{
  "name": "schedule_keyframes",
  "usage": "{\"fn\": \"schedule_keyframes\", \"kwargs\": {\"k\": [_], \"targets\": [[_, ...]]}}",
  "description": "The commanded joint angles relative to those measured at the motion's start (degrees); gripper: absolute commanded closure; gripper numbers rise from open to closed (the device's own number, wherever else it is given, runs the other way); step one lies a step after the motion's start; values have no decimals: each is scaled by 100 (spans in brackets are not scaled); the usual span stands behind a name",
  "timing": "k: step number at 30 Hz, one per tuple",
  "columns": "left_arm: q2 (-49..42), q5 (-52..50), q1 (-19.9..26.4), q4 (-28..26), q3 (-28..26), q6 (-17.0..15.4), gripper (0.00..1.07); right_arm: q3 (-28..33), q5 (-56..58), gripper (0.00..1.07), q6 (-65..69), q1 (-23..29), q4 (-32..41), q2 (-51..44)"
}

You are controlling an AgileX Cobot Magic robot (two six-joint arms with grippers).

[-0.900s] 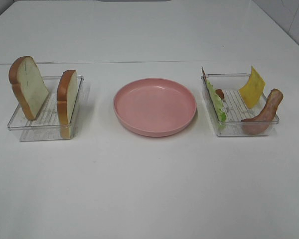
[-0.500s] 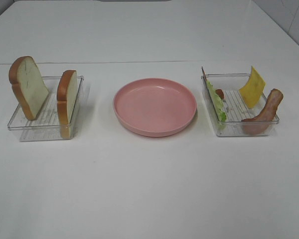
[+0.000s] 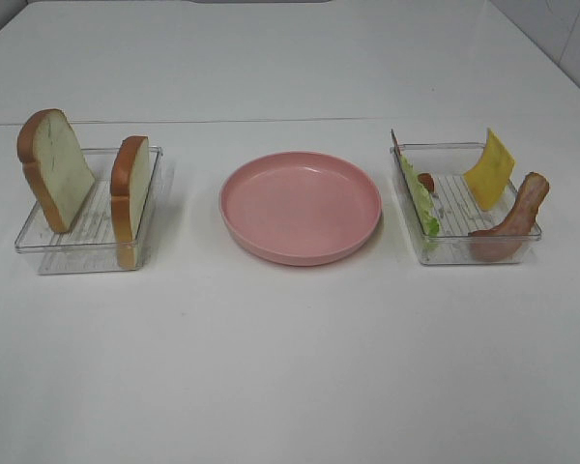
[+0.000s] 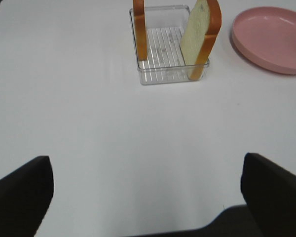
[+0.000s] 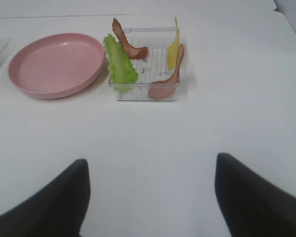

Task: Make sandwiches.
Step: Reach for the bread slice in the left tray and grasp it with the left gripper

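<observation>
**A:** Claws grabbing anything?

**B:** Nope. Left gripper (image 4: 147, 161) is spread wide and right gripper is part open, both empty. Bread slices (image 3: 56, 179) stand in the left tray (image 3: 77, 259). Lettuce (image 3: 421, 203), bacon strips (image 3: 512, 224) and cheese (image 3: 490, 169) are in the right tray (image 3: 447, 254), with the pink plate (image 3: 300, 208) between.

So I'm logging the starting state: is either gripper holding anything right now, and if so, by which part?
Nothing is held. The left gripper and right gripper are both open and empty; the bread slices stand untouched in their tray.
</observation>
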Motion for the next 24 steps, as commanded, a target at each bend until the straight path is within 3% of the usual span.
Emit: {"fn": "schedule_keyframes", "kwargs": {"k": [1, 2, 4, 5, 7, 9, 10, 17, 18, 20, 21, 22, 24], "targets": [[1490, 430, -23, 40, -854, -6, 11, 11, -29, 38, -86, -17, 6, -138], [1490, 430, -23, 40, -854, -6, 11, 11, -29, 38, -86, -17, 6, -138], [2888, 791, -23, 103, -1473, -40, 11, 11, -29, 38, -86, -17, 6, -138], [2888, 791, -23, 103, -1473, -40, 11, 11, -29, 38, -86, -17, 6, -138], [4102, 1008, -23, 115, -2074, -69, 11, 11, -29, 38, -86, -17, 6, -138], [4481, 1003, -23, 103, -2280, -69, 11, 11, -29, 38, -86, -17, 6, -138], [5122, 1003, -46, 52, -2716, -17, 11, 11, -29, 38, -86, -17, 6, -138], [6658, 1008, -212, 74, -3827, -86, 11, 11, -29, 38, -86, -17, 6, -138], [7128, 1008, -487, 166, -4142, -327, 11, 11, -29, 38, -86, -17, 6, -138], [7363, 1003, -619, 229, -4269, -441, 11, 11, -29, 38, -86, -17, 6, -138], [7792, 1003, -968, 367, -4532, -682, 11, 11, -29, 38, -86, -17, 6, -138], [7792, 1003, -968, 367, -4532, -682, 11, 11, -29, 38, -86, -17, 6, -138], [8451, 1003, -1266, 447, -4956, -974, 11, 11, -29, 38, -86, -17, 6, -138]]}}
